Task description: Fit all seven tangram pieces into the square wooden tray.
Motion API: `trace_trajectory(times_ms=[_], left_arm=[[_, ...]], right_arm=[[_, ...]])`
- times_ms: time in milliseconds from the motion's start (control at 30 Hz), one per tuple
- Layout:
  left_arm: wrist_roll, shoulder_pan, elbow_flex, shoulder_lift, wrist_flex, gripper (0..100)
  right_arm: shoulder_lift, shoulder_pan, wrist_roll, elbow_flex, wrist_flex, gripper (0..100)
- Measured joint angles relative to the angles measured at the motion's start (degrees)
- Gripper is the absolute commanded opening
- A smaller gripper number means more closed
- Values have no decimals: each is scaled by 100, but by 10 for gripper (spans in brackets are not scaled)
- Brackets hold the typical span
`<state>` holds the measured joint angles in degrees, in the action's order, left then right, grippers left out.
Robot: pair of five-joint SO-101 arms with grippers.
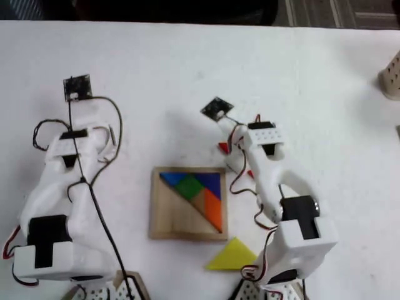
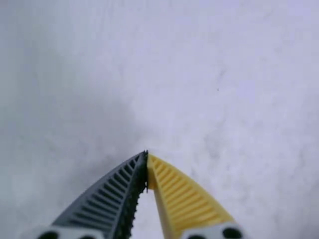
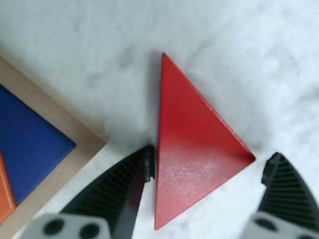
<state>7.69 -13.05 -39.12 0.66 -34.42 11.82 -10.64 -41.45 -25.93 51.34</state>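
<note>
"What's nearest us?"

"The yellow triangle (image 1: 232, 256). It lies flat on the white counter (image 1: 325, 94), just in front of the tray's near right corner. Its long edge faces us and its tip points away, toward the tray."

"And the tray (image 1: 172, 222) itself?"

"It's square and wooden, mid-counter. Blue, green and orange pieces (image 1: 209, 187) pack its far right half. Their shared edge runs on the diagonal, from the far left corner to the near right one. The near left half is bare wood."

"Where's the red one?"

"The red triangle (image 3: 194, 149) is flat on the counter just past the tray's far right corner, outside the frame. The right pincer (image 3: 209, 169) hangs over it, spread wide. 1 dark finger (image 3: 124, 184) sits right at the long edge, though I can't tell if it touches. The other finger (image 3: 284, 189) stands clear of the square corner. The long edge runs straight out from the pincer, with 1 sharp tip pointing ahead."

"The left pincer (image 2: 146, 167)?"

"It's closed, grey and yellow fingers (image 2: 179, 199) pressed tip to tip over bare counter."

"Farthest?"

"A beige holed object (image 1: 390, 78) at the far right edge."
</note>
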Motion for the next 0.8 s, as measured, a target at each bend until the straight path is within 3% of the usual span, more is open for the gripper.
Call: trace_trajectory(times_ms=[800], left_arm=[[-44,0,0,0,0,28]], right_arm=[[-193,26,9,79,527,256]])
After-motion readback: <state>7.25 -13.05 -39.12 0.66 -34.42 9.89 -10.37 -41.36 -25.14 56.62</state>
